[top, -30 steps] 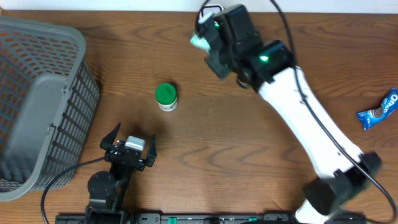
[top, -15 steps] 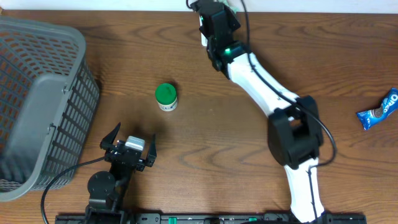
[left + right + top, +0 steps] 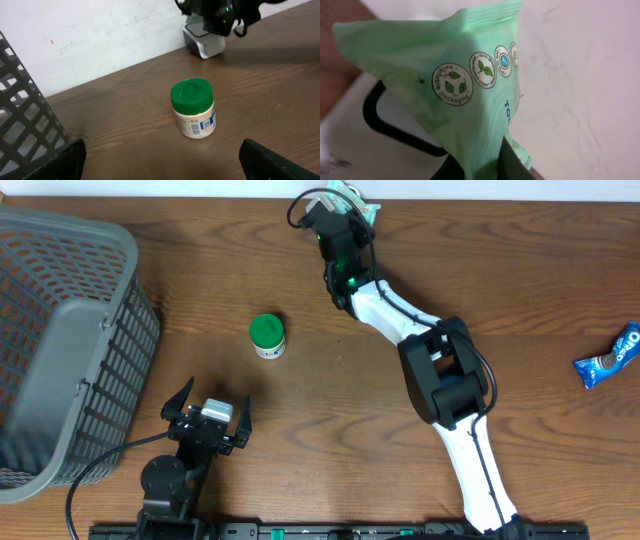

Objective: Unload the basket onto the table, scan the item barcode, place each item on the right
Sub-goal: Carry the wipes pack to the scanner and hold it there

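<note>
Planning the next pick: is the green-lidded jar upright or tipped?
Upright: the jar stands on its base, green lid facing up.

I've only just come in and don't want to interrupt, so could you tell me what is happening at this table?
The right gripper is shut on a pale green packet, held at the far edge of the table close to the scanner, apparently to get its barcode read. The left gripper sits open and empty near the front edge. A green-lidded jar stands untouched mid-table; a basket and a blue biscuit packet lie off to the sides.
</note>
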`<action>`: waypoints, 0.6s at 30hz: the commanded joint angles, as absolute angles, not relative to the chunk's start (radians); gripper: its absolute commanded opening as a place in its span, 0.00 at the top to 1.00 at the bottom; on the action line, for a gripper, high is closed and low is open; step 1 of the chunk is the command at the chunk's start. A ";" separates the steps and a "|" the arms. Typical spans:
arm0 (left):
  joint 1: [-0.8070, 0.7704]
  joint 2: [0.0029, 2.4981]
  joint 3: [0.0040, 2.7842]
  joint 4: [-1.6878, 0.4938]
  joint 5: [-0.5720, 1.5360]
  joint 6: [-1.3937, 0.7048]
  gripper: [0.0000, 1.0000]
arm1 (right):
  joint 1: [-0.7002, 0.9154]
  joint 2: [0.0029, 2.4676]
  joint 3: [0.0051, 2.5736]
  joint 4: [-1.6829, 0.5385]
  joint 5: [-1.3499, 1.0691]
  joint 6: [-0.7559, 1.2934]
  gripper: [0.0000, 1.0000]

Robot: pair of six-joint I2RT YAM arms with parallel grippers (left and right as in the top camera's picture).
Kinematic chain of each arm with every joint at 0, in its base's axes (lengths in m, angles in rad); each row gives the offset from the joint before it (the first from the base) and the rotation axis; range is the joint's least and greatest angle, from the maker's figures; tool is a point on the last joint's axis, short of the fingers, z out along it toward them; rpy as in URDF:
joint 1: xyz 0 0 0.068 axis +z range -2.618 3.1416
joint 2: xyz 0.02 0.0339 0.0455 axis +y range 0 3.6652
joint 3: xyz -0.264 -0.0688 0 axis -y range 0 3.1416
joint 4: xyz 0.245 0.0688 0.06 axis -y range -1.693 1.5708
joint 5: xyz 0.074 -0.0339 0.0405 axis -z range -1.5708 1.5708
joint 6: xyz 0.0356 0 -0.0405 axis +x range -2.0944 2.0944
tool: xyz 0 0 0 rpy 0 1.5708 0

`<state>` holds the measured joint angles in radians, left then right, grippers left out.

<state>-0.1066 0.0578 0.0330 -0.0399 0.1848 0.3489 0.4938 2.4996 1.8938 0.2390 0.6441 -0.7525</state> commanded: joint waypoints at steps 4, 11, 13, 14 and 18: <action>-0.106 0.056 0.004 -0.051 0.194 0.365 0.02 | 0.461 2.518 1.904 0.262 0.664 -0.841 0.99; -0.106 0.056 0.004 -0.051 0.194 0.365 0.02 | 0.443 2.518 1.904 0.269 0.665 -0.926 0.99; -0.106 0.056 0.004 -0.051 0.194 0.365 0.02 | 0.443 2.518 1.904 0.269 0.664 -0.925 0.99; -0.106 0.056 0.004 -0.051 0.194 0.365 0.02 | 0.443 2.518 1.904 0.269 0.660 -0.925 0.99; -0.106 0.056 0.004 -0.051 0.194 0.365 0.02 | 0.443 2.518 1.904 0.269 0.640 -0.921 0.99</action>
<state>-0.1066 0.0578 0.0330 -0.0399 0.1848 0.3489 0.4496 2.5168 1.8938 0.2600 0.6495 -0.9100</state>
